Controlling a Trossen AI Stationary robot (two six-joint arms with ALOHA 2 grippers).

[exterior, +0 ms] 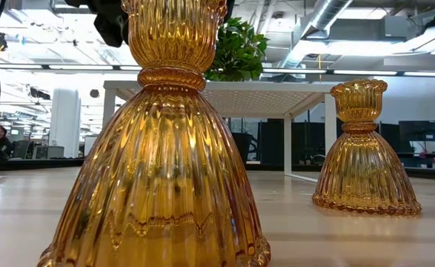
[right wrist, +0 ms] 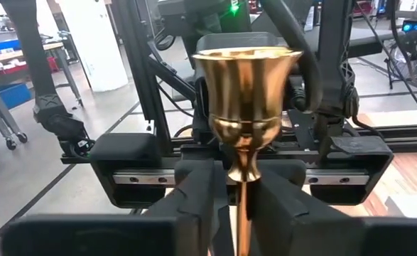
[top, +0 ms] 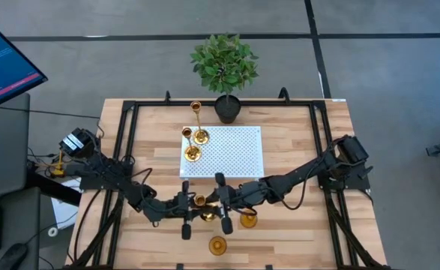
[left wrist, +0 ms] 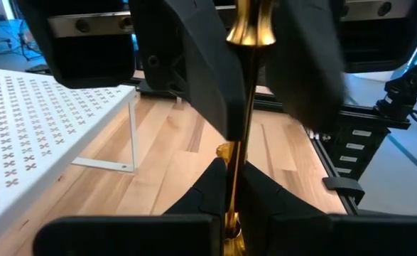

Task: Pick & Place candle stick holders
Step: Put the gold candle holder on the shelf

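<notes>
A tall, thin-stemmed gold candle stick holder (top: 202, 201) stands upright between my two grippers at the table's near middle. My left gripper (top: 188, 206) and my right gripper (top: 220, 202) face each other, the left shut on its stem, the right still closing around it. Its cup (right wrist: 247, 82) shows in the right wrist view. Two squat ribbed amber holders (top: 248, 220) (top: 218, 244) rest on their round bases on the table nearby. They also show in the low view (exterior: 158, 148) (exterior: 365, 148). My left gripper pinches the thin stem (left wrist: 231, 178) between its two fingers, level, from the table's left, fingers across the stem. The holder stays upright. I cannot tell whether its base is on the table. My right gripper is closing on the stem just under the cup (right wrist: 242, 195) with its two fingers, level, from the table's right, fingers across the stem. It is higher on the stem than my left gripper. The cup stands upright above the fingers.
A white perforated platform (top: 238, 154) at the table's middle carries two gold holders along its left side, both of them tall (top: 196, 110). A potted green plant (top: 225, 67) stands at the far edge. A monitor (top: 2, 64) is off the table's left.
</notes>
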